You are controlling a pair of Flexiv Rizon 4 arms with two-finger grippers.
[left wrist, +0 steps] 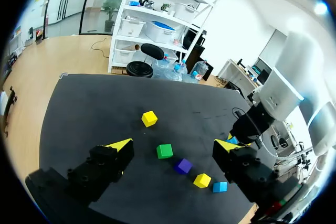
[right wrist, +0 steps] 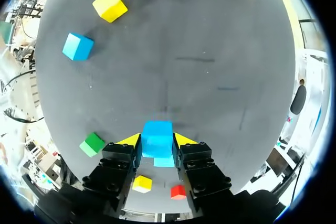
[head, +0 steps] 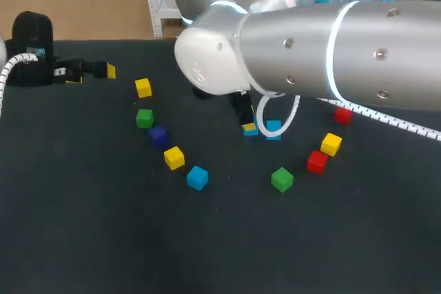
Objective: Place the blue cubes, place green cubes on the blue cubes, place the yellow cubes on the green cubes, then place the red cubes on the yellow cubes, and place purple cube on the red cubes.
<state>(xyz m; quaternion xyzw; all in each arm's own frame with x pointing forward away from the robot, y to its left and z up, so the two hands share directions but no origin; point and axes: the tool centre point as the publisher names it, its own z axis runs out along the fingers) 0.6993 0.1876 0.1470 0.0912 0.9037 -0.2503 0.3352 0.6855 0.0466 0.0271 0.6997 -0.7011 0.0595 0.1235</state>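
step in hand: blue base layer. right claw (right wrist: 157, 140) closed onto blue cube (right wrist: 156, 131), both tips pressing its sides, a little above bench (right wrist: 210, 77) level; cube is off the surface. second blue cube (right wrist: 165, 162) just behind held one, toward wrist, near or touching. third blue cube (right wrist: 77, 46) well ahead of claw, off to one side. left claw (left wrist: 175, 145) wide open, empty, well apart. next, prob.: set flush w/ neighbour, spread fingers, lift straight off w/o nudging either cube, then fetch third.

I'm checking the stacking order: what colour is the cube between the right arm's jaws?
Light blue; the cube shows best in the right wrist view.
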